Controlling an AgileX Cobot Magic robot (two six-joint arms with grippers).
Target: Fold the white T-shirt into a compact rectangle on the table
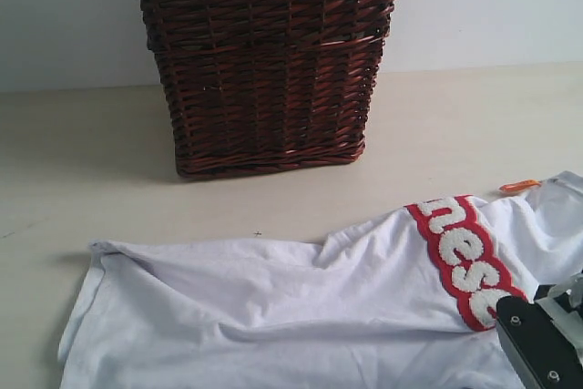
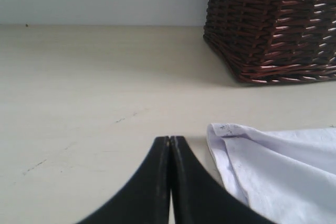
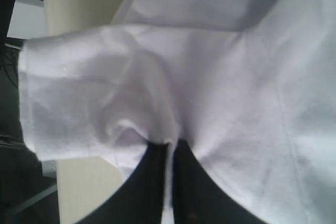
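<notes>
A pale, matte beige table is seen, met at its far edge by a plain white wall. One brown wicker basket is set near that edge. One T-shirt is spread rumpled in front of it. Two grippers are shown. The left gripper has its jaws pressed together, empty, beside a shirt corner. The right gripper has its jaws pinched on a shirt fold.
</notes>
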